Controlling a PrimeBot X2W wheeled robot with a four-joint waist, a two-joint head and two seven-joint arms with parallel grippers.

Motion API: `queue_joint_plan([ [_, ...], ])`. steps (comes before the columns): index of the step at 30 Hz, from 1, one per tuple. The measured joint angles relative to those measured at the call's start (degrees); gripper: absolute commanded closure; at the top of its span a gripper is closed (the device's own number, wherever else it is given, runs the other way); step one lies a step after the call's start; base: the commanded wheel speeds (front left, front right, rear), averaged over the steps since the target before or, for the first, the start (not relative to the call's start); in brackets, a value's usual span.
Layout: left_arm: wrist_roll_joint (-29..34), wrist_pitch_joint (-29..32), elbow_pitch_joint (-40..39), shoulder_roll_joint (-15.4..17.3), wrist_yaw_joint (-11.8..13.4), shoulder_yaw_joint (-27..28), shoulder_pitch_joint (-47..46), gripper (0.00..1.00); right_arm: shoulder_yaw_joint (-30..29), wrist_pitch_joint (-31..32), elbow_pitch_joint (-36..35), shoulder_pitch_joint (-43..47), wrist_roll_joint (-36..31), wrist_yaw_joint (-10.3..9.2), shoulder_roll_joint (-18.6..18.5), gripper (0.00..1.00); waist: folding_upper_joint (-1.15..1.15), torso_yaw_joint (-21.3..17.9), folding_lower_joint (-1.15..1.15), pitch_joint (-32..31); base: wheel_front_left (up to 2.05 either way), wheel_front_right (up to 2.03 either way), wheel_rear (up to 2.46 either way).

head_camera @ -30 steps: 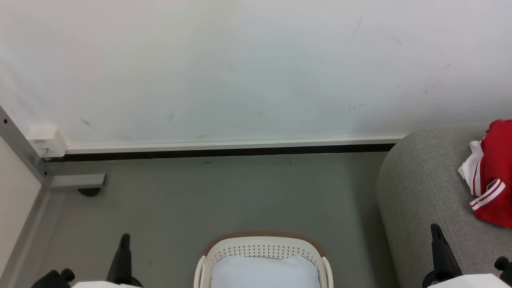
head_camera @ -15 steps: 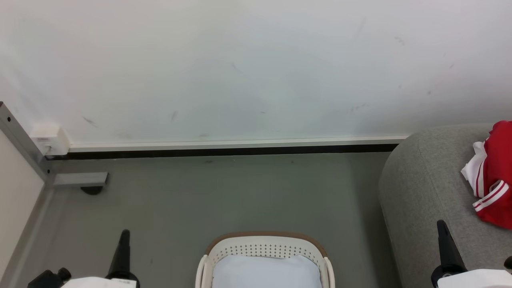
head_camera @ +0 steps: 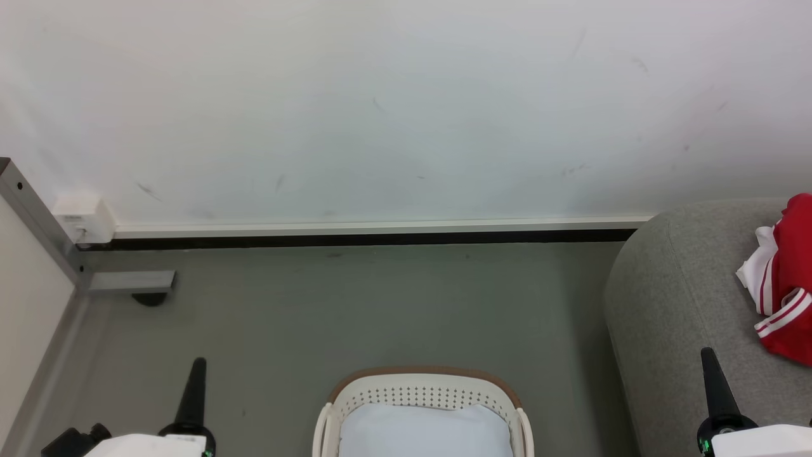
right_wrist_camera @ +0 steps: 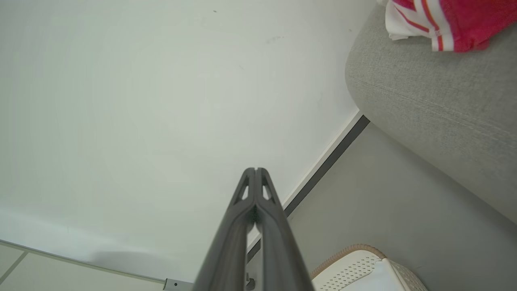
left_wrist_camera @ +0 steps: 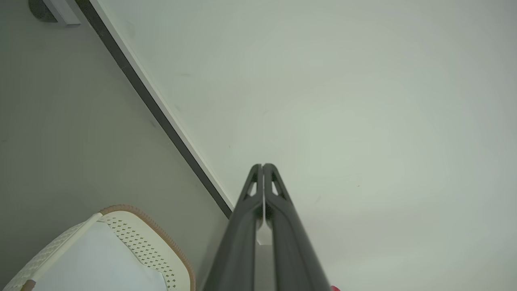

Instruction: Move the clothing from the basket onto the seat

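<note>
Clothing [head_camera: 786, 279], red with white striped trim: position? (first reader)
Heaped on the grey seat [head_camera: 672, 317], at the head view's right edge; well apart from the basket [head_camera: 422, 397], which stands on the floor [head_camera: 380, 304] and holds a pale sheet [head_camera: 425, 435]. (second reader)
And each end effector? (first reader)
Left end effector [left_wrist_camera: 263, 166]: fingers pressed together along their length, aimed at the wall [left_wrist_camera: 363, 101]; right end effector [right_wrist_camera: 255, 169]: likewise pressed together, raised beside the seat. (second reader)
</note>
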Motion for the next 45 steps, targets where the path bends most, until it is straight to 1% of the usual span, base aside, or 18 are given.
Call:
queue_joint_plan([
  [23,-12.0,3.1,-0.1,0.0,-0.1,0.6,-1.1,1.00,-1.9,3.0,-0.2,-0.9,11.0,0.00,0.0,1.00,0.00,0.8,0.00,0.1,0.00,0.00,0.00],
  [45,-20.8,5.6,-0.1,-0.1,-0.2,1.1,-1.9,1.00,-3.5,5.3,-0.4,-1.3,19.6,0.00,-0.1,1.00,0.00,1.6,0.00,0.3,0.00,0.00,0.00],
])
